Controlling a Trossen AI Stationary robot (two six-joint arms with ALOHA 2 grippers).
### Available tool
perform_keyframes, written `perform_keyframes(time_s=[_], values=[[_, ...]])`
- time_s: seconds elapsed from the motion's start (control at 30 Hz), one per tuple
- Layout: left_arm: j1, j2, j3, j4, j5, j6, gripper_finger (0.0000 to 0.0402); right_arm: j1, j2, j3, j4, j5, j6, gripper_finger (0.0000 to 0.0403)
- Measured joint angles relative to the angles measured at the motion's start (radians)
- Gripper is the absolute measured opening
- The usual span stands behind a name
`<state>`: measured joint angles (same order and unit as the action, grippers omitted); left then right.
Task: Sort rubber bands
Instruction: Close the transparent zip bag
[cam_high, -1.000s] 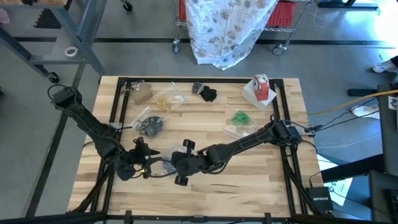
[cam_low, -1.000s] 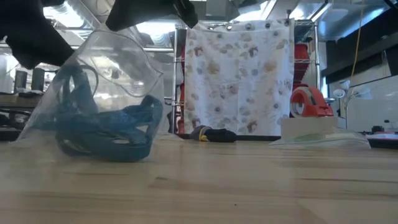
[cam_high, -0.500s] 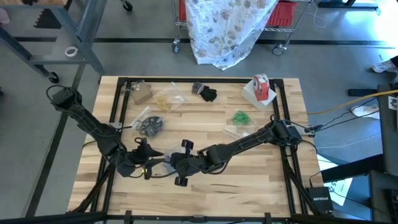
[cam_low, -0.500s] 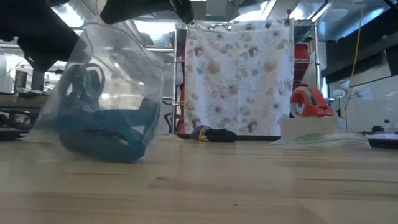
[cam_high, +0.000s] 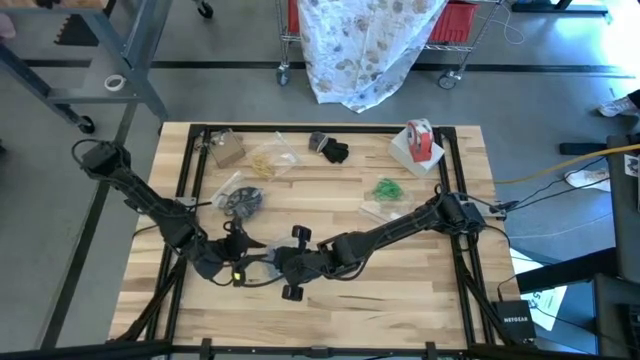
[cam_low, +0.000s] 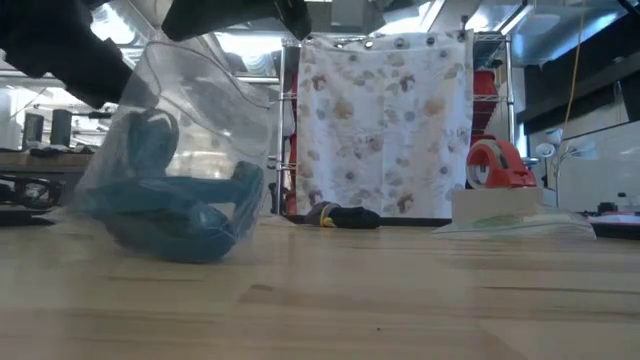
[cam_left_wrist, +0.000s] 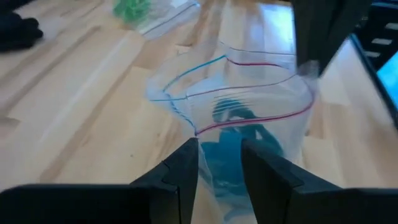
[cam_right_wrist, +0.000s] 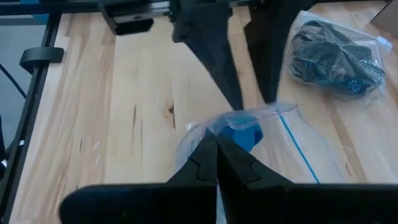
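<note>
A clear zip bag with teal-blue rubber bands inside stands near the table's front, its bottom on the wood and its mouth held up. My left gripper comes at it from the table's left and my right gripper from the right. Only the right one is closed on the bag. The left fingers stay a little apart, with bag wall and teal bands beyond them. My left gripper is part open by the bag's side just below the red zip line. Bag wall, with teal bands behind it, shows beyond the gap between its two fingers. They slant down from the table's left. The bag's bottom stays on the table. My right gripper pinches the rim of the bag's mouth between its two shut fingers, opposite the left gripper. It slants down from the table's right. That rim is held up and the mouth gapes.
Farther back lie a bag of black bands, a bag of tan bands, a bag of green bands, a dark bundle, a brown packet and a red-and-white tape roll.
My left gripper has rolled at the wrist while staying by the bag. The bag's left side has twisted and stood more upright. The teal bands inside have slumped lower and toward the right. The bag's bottom has stayed on the table.
</note>
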<state>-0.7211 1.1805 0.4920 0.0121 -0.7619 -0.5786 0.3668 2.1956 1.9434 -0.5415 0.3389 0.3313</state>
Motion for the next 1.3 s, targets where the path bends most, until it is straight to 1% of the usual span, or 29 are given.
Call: perform_keyframes(time_s=[0.13,0.2,0.23,0.37,0.6,0.7,0.8,0.87,1.0,1.1,1.2,1.3], values=[[0.030,0.000,0.000,-0.004,0.000,0.064,0.0114,0.000,0.000,0.000,-0.001,0.000,0.000,0.0000],[0.038,0.000,0.000,-0.003,0.001,0.071,0.0114,0.000,0.000,0.000,-0.001,0.000,0.000,0.0000],[0.043,0.000,0.000,-0.003,0.011,0.070,0.0114,0.000,0.000,0.000,-0.001,0.000,0.000,0.0000],[0.065,0.000,0.000,0.025,0.105,0.073,0.0114,0.000,0.000,0.000,-0.002,0.000,0.000,0.0000],[0.100,0.000,0.001,0.094,0.127,0.141,0.0112,0.000,0.000,0.000,-0.008,0.000,-0.029,0.0000],[0.113,0.000,0.001,0.104,0.134,0.142,0.0088,0.000,0.000,0.000,-0.008,0.000,-0.029,0.0000],[0.127,0.000,0.001,0.106,0.153,0.144,0.0039,0.000,0.000,0.000,-0.008,-0.001,-0.024,0.0001],[0.133,0.000,0.001,0.106,0.176,0.146,0.0011,0.000,0.000,0.000,-0.009,-0.009,0.021,0.0001],[0.126,0.000,0.001,0.095,0.186,0.147,0.0002,-0.001,0.000,0.000,-0.027,-0.050,0.063,0.0001],[0.098,-0.003,0.001,0.094,0.186,0.144,0.0001,-0.001,-0.012,0.000,-0.103,-0.045,0.108,0.0009],[0.064,-0.028,0.001,0.087,0.176,0.136,0.0000,0.016,-0.041,0.001,-0.162,-0.033,0.142,0.0025],[0.033,-0.075,0.002,0.046,0.135,0.117,0.0000,0.043,-0.057,0.003,-0.192,-0.015,0.146,0.0052]])
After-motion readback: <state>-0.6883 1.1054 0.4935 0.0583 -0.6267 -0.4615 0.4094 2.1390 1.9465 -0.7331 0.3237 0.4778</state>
